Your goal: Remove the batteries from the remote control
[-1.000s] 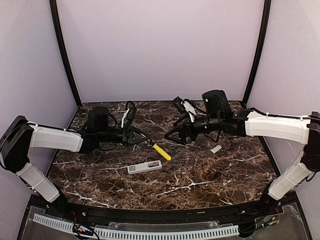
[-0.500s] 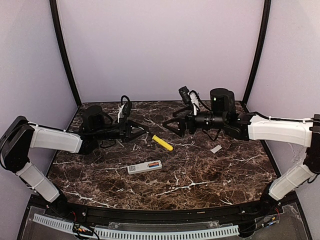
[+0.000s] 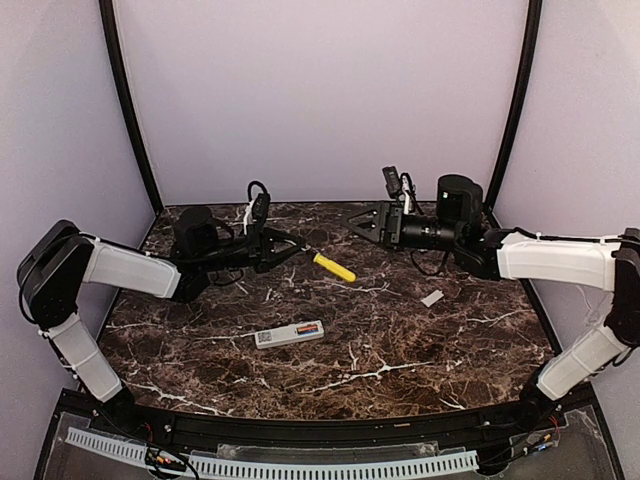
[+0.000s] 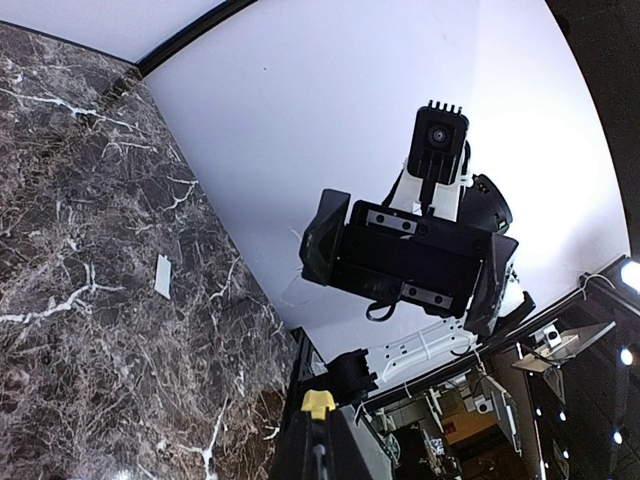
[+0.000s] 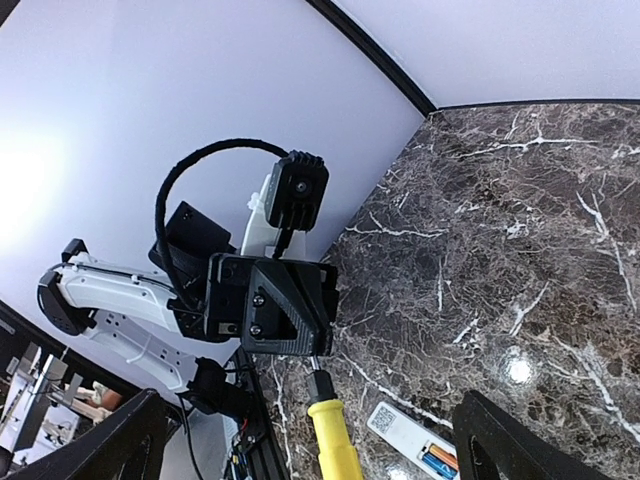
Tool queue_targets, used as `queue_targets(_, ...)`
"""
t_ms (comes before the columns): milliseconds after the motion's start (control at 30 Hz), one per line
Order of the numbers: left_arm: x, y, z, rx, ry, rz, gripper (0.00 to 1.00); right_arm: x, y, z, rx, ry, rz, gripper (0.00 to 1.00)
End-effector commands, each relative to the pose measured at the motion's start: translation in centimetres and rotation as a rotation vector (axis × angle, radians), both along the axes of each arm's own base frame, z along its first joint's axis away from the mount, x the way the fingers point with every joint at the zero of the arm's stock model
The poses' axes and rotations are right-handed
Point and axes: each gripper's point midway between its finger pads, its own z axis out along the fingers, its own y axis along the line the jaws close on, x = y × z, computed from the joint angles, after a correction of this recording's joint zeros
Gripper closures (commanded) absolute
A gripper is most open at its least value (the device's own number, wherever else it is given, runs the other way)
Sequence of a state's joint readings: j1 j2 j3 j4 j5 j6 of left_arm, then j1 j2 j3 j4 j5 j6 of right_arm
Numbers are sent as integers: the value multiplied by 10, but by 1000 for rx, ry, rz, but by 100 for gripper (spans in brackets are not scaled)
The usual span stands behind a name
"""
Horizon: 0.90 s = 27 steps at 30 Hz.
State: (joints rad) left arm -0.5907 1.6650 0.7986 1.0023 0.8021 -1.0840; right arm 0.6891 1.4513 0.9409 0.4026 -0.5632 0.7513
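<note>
The white remote control (image 3: 288, 334) lies near the table's middle, its battery bay open, with the blue and orange batteries (image 3: 308, 328) in it. It also shows in the right wrist view (image 5: 405, 436), batteries (image 5: 441, 461) at its near end. My left gripper (image 3: 290, 252) is shut on the thin metal shaft of the yellow stick tool (image 3: 334, 267) and holds it above the table, behind the remote. In the left wrist view the tool's yellow end (image 4: 318, 403) pokes out between my fingers (image 4: 318, 432). My right gripper (image 3: 366, 222) is open and empty, raised at the back, facing the left gripper (image 5: 280, 305).
The small flat white lid piece (image 3: 432, 298) lies right of centre, under my right forearm, and shows in the left wrist view (image 4: 163, 276). The black frame posts and lilac walls close the back and the sides.
Both grippers have risen and drawn back from the remote. The left one has carried the yellow tool up and back. The right one has swung up and back. The remote has not moved.
</note>
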Motion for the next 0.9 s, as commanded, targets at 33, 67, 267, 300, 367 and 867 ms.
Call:
queue_targets(33,16,-2,22,-109,-5,31,100,6,0,-1,69,111,-14,1)
queue_targets(67,17,-2,21,-113,3,36,100,7,0,-3,70,121,-21,1)
queue_targets(267,30,-2,20,-160,33,84,100,9,4,-17,115,187,-17,1)
queue_targets(300,31,-1,21,-165,38,88,100,9,5,-18,123,196,-10,1)
queue_targets(367,33,-1,22,-171,40,99,100,8,8,-20,140,204,9,3)
queue_targets(867,43,-3,18,-205,58,122,100,7,27,-18,232,214,80,30)
